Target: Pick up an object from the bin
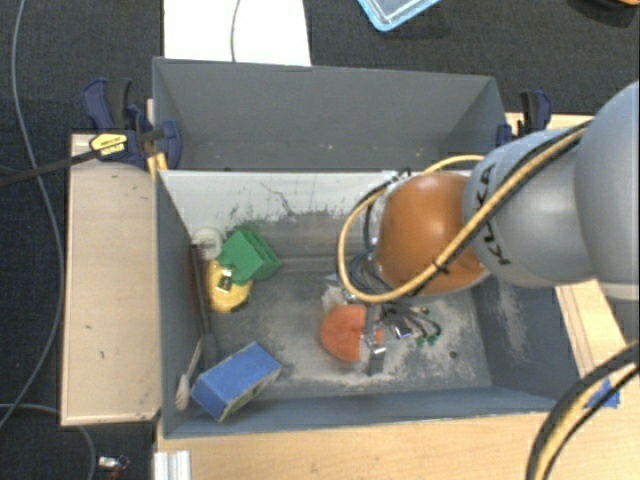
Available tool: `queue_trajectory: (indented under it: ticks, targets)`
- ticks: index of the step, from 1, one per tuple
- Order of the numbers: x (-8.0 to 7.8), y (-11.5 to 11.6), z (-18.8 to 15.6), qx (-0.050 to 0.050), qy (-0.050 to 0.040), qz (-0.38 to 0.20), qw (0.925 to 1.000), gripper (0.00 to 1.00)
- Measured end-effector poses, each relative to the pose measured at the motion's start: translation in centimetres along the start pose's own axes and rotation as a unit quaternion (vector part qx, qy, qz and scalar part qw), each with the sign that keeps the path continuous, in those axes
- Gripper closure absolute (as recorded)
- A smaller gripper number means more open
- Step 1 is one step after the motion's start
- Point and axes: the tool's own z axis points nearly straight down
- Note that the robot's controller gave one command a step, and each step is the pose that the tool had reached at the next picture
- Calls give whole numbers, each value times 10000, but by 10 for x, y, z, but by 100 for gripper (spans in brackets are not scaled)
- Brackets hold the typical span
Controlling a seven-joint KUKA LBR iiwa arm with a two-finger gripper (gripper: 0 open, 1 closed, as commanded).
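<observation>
Looming closest to the lens, the grey arm comes in from 3 o'clock. Its orange wrist cover hangs low inside the grey bin, so the wrist is pitched down toward the floor.

Now left to right across that floor, where several loose things lie. At 7 o'clock a blue block sits tipped in the front-left corner, propped by the walls. Up at 9 o'clock a yellow rounded piece with a pale top touches a green block at 10 o'clock. Both are tucked near the left wall, well apart from the action.

Toward 6 o'clock comes the one to watch: an orange-red round lump, alone on open floor. The gripper is right down at its 4 o'clock side, just beside it and perhaps touching. Wide or narrow? I cannot tell, and nothing is plainly held.

A cluster of the gripper's own dark and green wires and connectors sits just off at its 2 o'clock.

My read: the lump is the likely pick, since it has clear room around it. It looks not yet lifted, and being round, it may roll away from a nudge.
</observation>
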Motion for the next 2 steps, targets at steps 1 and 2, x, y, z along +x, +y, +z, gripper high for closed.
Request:
queue_trajectory:
  ticks: [1, 2]
  targets:
    - [9, -64, -19, -3, -31, 371, 9993, 100]
    - [9, -64, -19, -5, -31, 376, 9993, 100]
